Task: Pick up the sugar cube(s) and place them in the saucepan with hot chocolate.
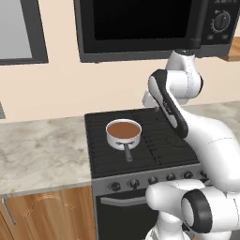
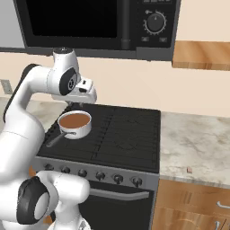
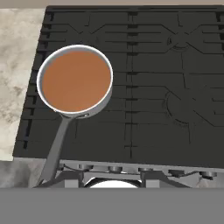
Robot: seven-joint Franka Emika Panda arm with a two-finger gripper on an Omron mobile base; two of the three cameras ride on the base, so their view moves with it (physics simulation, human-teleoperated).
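Observation:
The small silver-grey saucepan with hot chocolate stands on the left part of the black stovetop. Its dark handle points toward the stove's front edge. My gripper hangs above the stovetop to the front and right of the saucepan and points down. Its fingers are too small and hidden to judge. A tiny pale sugar cube lies on the marble counter right of the stove, near the front edge.
A black microwave hangs above the stove. Marble counters flank the stove on both sides. A row of knobs runs along the stove front. A wooden shelf sits at the upper right.

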